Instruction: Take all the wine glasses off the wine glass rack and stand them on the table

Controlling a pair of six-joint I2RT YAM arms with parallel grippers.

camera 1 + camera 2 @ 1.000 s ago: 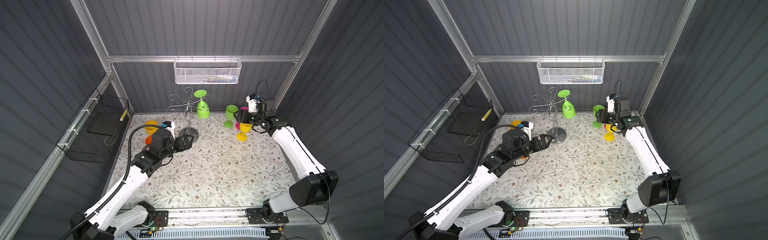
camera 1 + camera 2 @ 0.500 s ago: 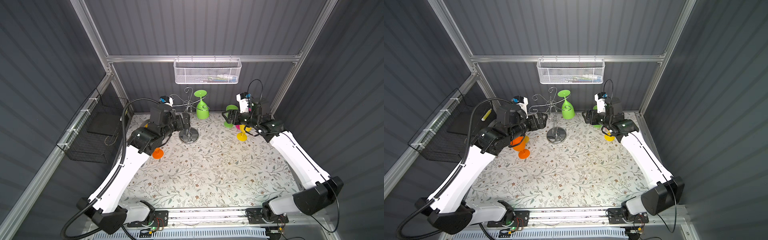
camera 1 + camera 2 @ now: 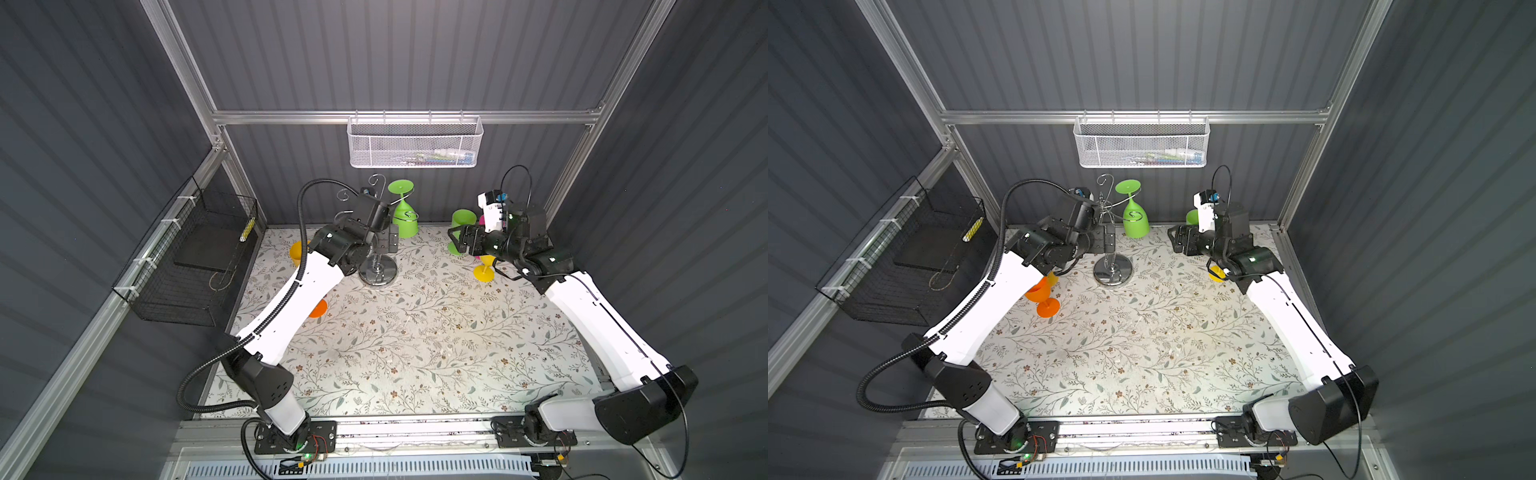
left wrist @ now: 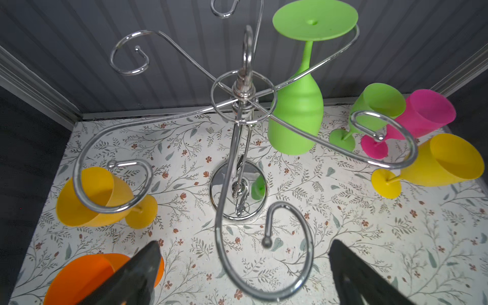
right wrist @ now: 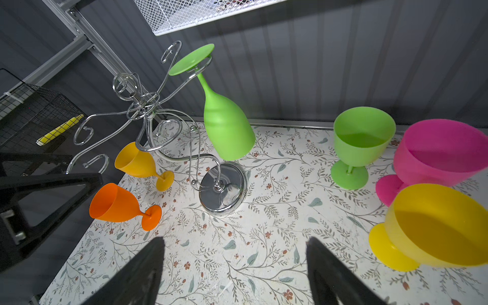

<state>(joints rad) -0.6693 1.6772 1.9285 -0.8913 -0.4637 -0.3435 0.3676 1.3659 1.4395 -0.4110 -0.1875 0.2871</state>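
The wine glass rack (image 3: pixel 377 270) (image 3: pixel 1113 270) is a chrome wire stand on a round disc base at the back of the table. A green wine glass (image 3: pixel 404 220) (image 3: pixel 1135 220) (image 4: pixel 297 118) (image 5: pixel 227 129) hangs upside down by its foot from a back arm. My left gripper (image 3: pixel 390 240) (image 3: pixel 1108 239) (image 4: pixel 244 250) is open just in front of the rack; in the left wrist view an empty curled arm lies between its fingers. My right gripper (image 3: pixel 459 239) (image 3: pixel 1177 239) (image 5: pixel 235 245) is open and empty, to the right of the rack and apart from the glass.
A green cup (image 5: pixel 361 142), a pink one (image 5: pixel 435 153) and a yellow one (image 5: pixel 435 224) stand at the back right. An orange glass (image 5: pixel 118 203) and a yellow-orange glass (image 5: pixel 137 161) lie left of the rack. A white mesh basket (image 3: pixel 415 143) hangs on the back wall, a black wire basket (image 3: pixel 191 266) on the left.
My left gripper has risen a little to the rack's arms. My right gripper has moved left from the yellow cup and opened wider.
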